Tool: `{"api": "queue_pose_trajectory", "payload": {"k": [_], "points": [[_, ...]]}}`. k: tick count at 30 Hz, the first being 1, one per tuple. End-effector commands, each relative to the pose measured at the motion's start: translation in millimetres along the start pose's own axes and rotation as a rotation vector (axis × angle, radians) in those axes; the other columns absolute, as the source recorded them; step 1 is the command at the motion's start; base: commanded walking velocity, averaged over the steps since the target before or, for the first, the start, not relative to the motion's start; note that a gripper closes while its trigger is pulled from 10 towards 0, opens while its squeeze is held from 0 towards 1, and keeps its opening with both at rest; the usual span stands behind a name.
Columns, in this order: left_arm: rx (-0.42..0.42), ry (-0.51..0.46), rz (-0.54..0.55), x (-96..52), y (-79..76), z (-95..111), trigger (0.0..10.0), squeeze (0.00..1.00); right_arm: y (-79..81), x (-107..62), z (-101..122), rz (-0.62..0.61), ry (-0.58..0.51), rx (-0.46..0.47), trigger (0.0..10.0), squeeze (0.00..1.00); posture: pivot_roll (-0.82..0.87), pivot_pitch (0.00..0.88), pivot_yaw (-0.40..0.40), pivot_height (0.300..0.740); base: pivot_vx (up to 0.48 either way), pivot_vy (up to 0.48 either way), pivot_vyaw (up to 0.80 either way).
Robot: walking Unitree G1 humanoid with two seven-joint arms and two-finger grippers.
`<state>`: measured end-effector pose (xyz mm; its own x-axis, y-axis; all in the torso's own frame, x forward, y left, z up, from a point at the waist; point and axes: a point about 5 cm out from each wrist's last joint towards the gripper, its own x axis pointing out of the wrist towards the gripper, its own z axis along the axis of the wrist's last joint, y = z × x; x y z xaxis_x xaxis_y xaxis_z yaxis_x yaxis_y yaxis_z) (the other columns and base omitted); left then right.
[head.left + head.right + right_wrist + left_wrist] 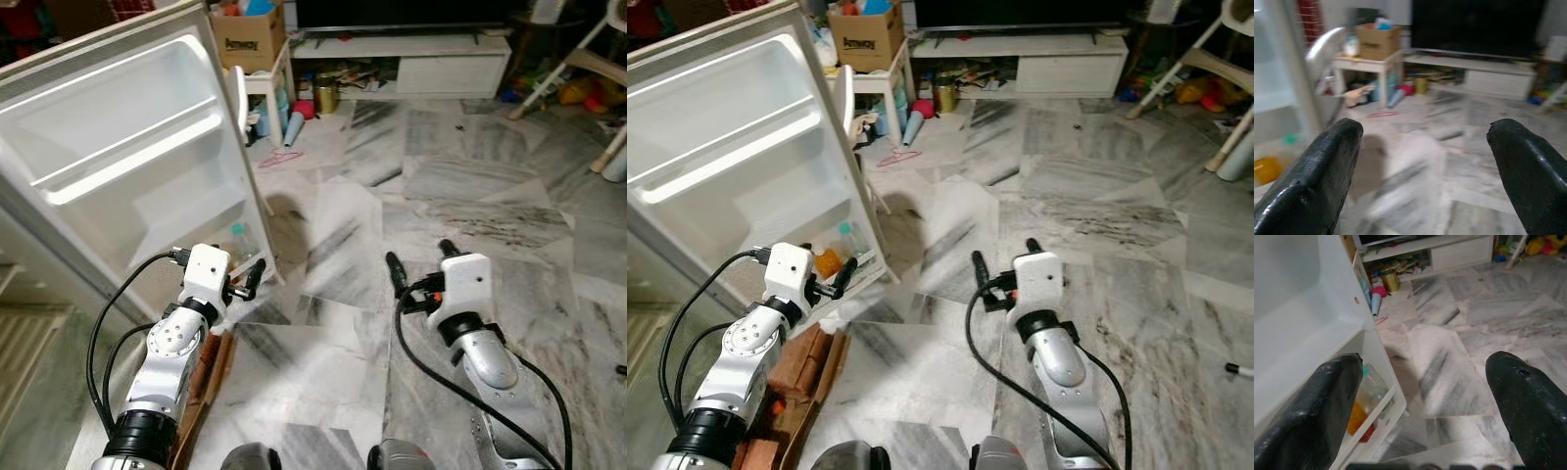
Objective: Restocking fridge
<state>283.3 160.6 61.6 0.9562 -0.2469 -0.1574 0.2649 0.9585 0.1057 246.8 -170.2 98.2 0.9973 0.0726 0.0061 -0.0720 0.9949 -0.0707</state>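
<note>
Left gripper: jaws parted and empty, raised just beside the near lower corner of the open fridge door. In the left wrist view its two black fingers stand wide apart, with the door's bottom shelf between and beyond them.

Right gripper: jaws likewise spread and empty, held over the marble floor, well apart from the door and to its right. Its wrist view is blurred; the fingers frame the far side of the room.

Fridge door: white, swung open on the left of the scene, inner face toward the camera, with moulded shelves in the upper part. The bottom shelf holds a clear bottle with a green cap and, beside it, an orange container.

Near left: a reddish-brown box lies on the floor under the left arm.

Far side: a small white desk carries a cardboard box. To its right a low white TV stand runs along the wall, with clutter in its open bay. A pink hanger lies on the floor in front of the desk. At the far right stand the white legs of a chair, with toys behind them.
</note>
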Motion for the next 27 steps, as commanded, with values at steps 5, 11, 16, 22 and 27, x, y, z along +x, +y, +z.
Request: {"api": "queue_pose_trajectory", "payload": {"k": [5,11,16,22,27], "points": [[0.024,-0.032,0.09,-10.4,19.4,3,10.0,0.0,-12.8,-13.7,-3,-0.096,0.041,0.073,10.0,0.0,-0.05,0.02,0.053,0.74,0.0,0.0,0.0],[0.042,-0.025,0.119,-22.2,27.5,-1,10.0,0.0,-15.2,-33.5,-16,-0.051,0.09,0.062,10.0,0.0,-0.02,0.041,0.022,0.74,0.0,0.0,0.0],[0.021,-0.011,0.159,-36.6,28.9,-8,10.0,0.0,-5.5,-20.6,-9,-0.025,0.065,0.087,10.0,0.0,0.0,0.051,0.01,0.74,0.0,0.0,0.0],[0.008,-0.043,0.131,-35.4,20.1,0,10.0,0.0,-0.2,-12.5,-10,0.012,0.061,0.104,10.0,0.0,0.03,0.066,-0.016,0.74,0.0,-0.046,0.0],[-0.002,-0.053,0.13,-32.1,18.4,3,10.0,0.0,5.3,-1.7,-5,0.057,0.038,0.095,10.0,0.0,0.02,0.065,-0.02,0.74,0.0,-0.322,0.0]]}}
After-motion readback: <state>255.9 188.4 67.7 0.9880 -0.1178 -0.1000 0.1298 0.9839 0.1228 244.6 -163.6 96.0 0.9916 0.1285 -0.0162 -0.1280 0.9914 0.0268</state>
